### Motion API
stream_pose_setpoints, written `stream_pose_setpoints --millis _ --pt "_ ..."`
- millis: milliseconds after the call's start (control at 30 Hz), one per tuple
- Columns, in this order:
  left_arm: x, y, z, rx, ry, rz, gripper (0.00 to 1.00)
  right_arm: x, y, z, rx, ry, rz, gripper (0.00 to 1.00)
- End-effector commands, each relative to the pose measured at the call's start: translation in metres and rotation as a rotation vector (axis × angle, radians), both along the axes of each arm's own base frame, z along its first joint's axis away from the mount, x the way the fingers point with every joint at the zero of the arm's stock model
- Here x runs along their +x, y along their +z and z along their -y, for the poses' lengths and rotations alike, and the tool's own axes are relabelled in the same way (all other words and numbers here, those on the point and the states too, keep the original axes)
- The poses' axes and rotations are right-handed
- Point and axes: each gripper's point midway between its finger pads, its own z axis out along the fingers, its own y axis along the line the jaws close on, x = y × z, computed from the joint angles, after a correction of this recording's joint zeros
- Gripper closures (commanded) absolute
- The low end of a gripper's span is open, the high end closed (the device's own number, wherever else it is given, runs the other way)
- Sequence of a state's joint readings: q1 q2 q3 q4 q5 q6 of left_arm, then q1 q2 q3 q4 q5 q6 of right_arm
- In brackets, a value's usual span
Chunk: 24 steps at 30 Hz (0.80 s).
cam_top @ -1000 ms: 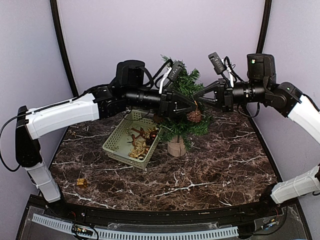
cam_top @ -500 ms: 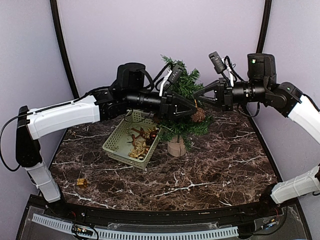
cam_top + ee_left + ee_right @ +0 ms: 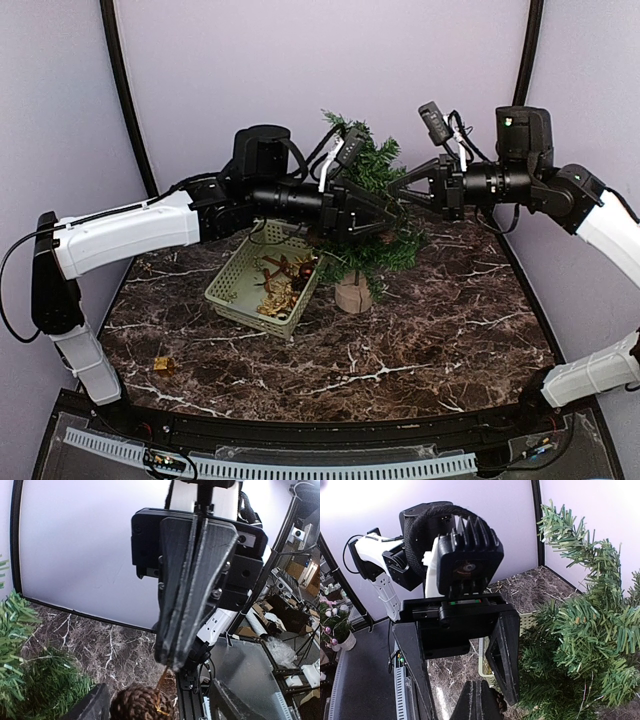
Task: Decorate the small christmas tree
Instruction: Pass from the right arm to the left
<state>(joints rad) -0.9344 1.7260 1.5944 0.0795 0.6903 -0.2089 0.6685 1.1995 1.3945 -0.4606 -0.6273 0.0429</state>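
your right hand [image 3: 167, 661] was clenched on the gold thread of the cone [image 3: 141, 703]. your left hand [image 3: 388, 216] was spread wide and gripped nothing. the tree [image 3: 398, 248] stood on the counter [image 3: 430, 330], with both hands at its branches. i think you needed to slip the thread slowly over a branch tip.

We look straight at the right gripper [image 3: 167, 666], which points down at us with its two dark fingers [image 3: 182, 580] pressed flat together. A thin gold strand [image 3: 162, 677] leaves their tip and runs down to a brown pine cone [image 3: 141, 703] at the bottom of the view. The cone sits between the parted fingers of the left gripper [image 3: 160, 706], close to one and clear of the other. Needles of the small christmas tree [image 3: 30, 680] fill the left side, over the marble table [image 3: 115, 645], whose edge meets a white wall [image 3: 75, 545]
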Motion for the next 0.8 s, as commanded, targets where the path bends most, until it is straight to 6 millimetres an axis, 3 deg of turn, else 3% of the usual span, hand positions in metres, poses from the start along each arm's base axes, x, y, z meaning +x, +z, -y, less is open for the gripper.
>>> stream_pose_setpoints --millis 0,167,533,767 --pt "-0.001 0.016 -0.006 -0.026 0.035 0.049 0.28 -0.003 0.022 0.004 0.062 -0.008 0.057 1.00" --pt "0.007 0.016 -0.005 -0.034 0.073 0.062 0.28 -0.004 0.022 0.003 0.070 0.005 0.050 1.00" --pt "0.011 0.032 -0.003 -0.095 0.093 0.102 0.57 -0.002 0.015 0.002 0.056 0.000 0.037 1.00" --pt "0.011 0.029 -0.003 -0.091 0.087 0.094 0.71 -0.001 0.017 0.002 0.061 -0.006 0.046 1.00"
